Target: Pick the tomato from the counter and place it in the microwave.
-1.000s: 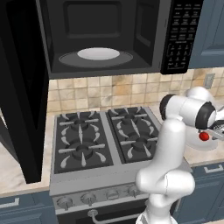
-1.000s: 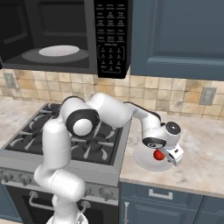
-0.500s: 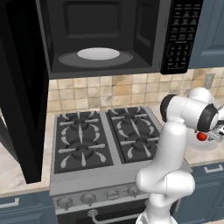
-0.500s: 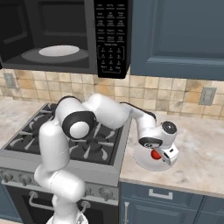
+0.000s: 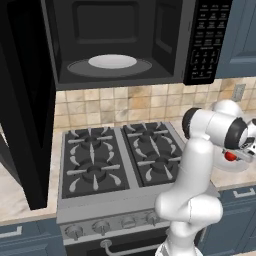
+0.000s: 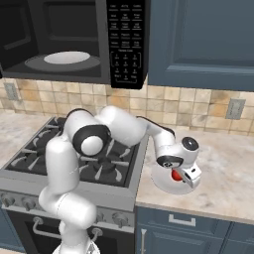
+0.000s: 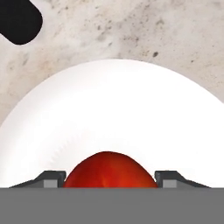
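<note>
The tomato [image 7: 110,169] sits between the two dark fingertips [image 7: 52,178], over a white plate [image 7: 113,109] that lies on the beige worktop [image 6: 233,173] right of the stove [image 5: 120,160]. The jaws [image 6: 179,174] are closed in on either side of it; whether they truly pinch it I cannot tell, since the contact is hidden low in the hand view. If the hold is shallow, the round, smooth fruit could squirt out as the arm lifts, and roll off the plate. The microwave [image 5: 120,45] hangs high above the stove, door open, a white plate on the turntable [image 5: 112,61], so the long upward swing gives a weak grip time to fail. The wrist could also clip the cavity's lower edge.
</note>
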